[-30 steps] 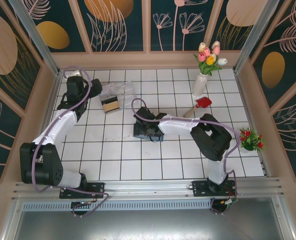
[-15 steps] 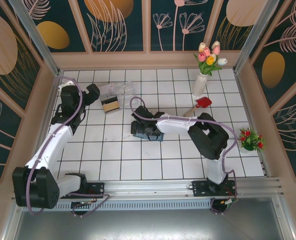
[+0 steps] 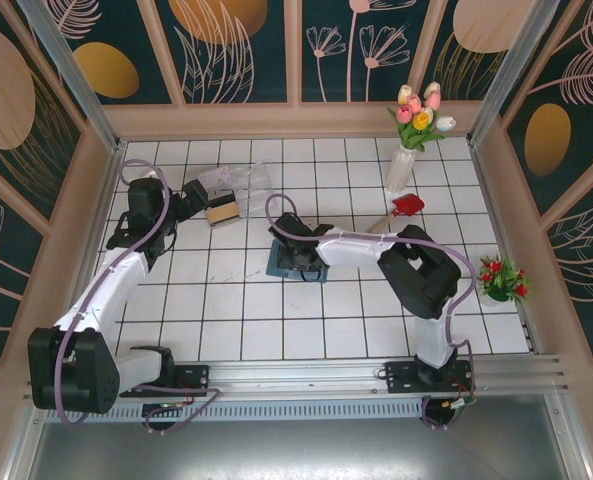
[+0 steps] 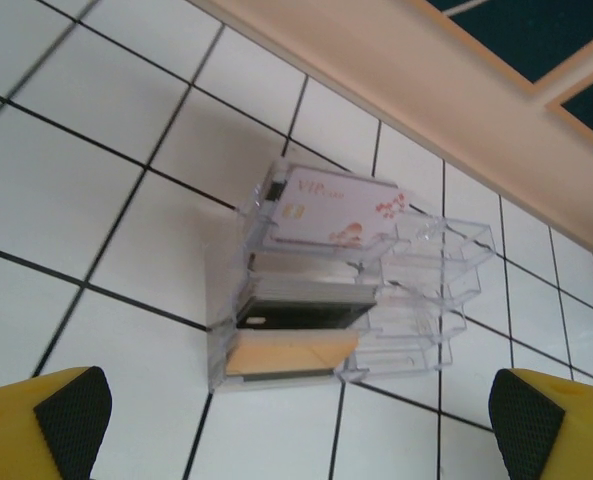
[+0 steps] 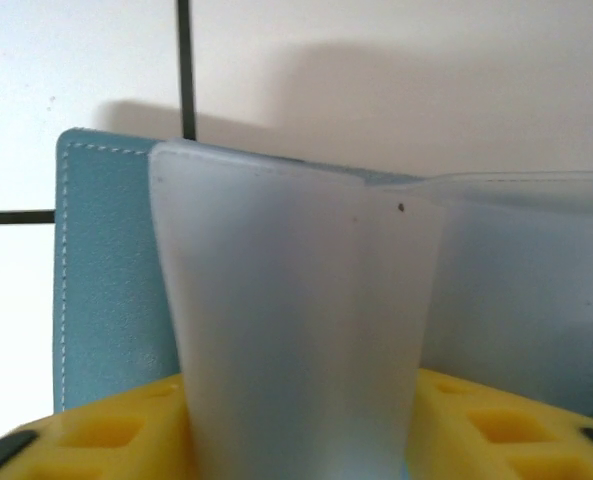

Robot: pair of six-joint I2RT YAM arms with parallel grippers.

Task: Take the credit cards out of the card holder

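The teal card holder lies open on the white tiles near the table's middle. My right gripper is down on it. In the right wrist view, a frosted greyish pocket leaf of the card holder stands upright between my yellow fingers, which are closing around it; my right gripper is still about half open around that leaf. Credit cards lie in a clear plastic box: a white one, a dark-striped one and a tan one. My left gripper hovers open just short of the box.
A white vase of tulips stands at the back right, with a small red object beside it. A little pot of red flowers sits by the right wall. Wooden walls enclose the tiled table.
My right gripper's jaws have closed partway around the pocket leaf, and more of the teal holder shows beneath it. My left arm has drawn back a little, keeping its gripper near the clear box.
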